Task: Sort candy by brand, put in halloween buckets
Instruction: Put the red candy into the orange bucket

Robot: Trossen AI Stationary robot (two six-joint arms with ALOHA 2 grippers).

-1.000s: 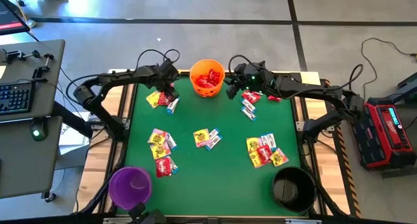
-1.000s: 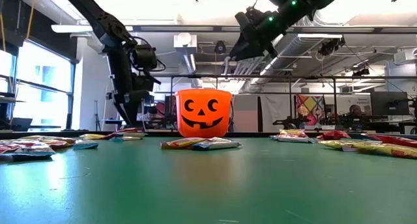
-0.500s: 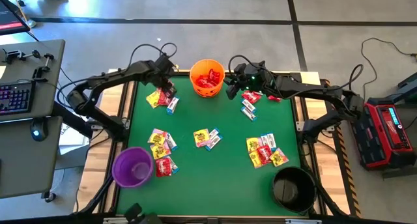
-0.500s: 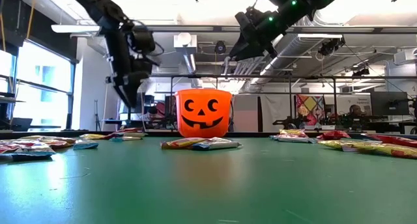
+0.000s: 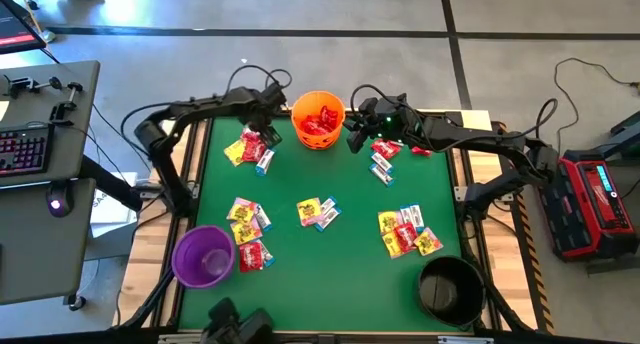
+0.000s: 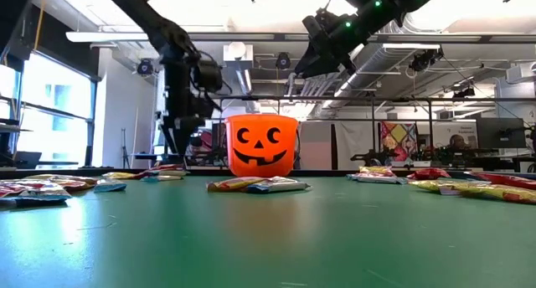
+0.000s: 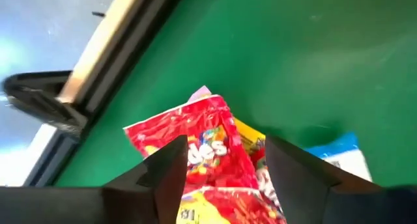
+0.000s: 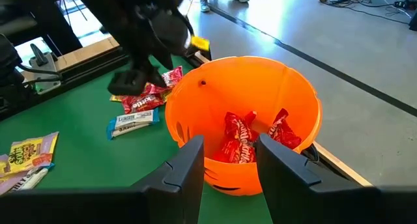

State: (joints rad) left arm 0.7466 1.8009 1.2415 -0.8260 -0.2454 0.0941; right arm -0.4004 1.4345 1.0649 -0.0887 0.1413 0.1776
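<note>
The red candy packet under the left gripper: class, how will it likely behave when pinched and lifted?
The red candy packet looks thin and creased, so probably floppy and light. Its glossy wrapper may slip. It overlaps other packets, so the left gripper might drag one along.

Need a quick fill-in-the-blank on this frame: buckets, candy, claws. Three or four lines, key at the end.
1. The orange pumpkin bucket holds only ____ candy packets.
2. The left claw hovers with open fingers over a ____ packet on the green table.
3. The purple bucket stands at the table's near-____ corner in the high view.
4. The right claw points into the ____ bucket.

Missing words: red; red; left; orange
</note>
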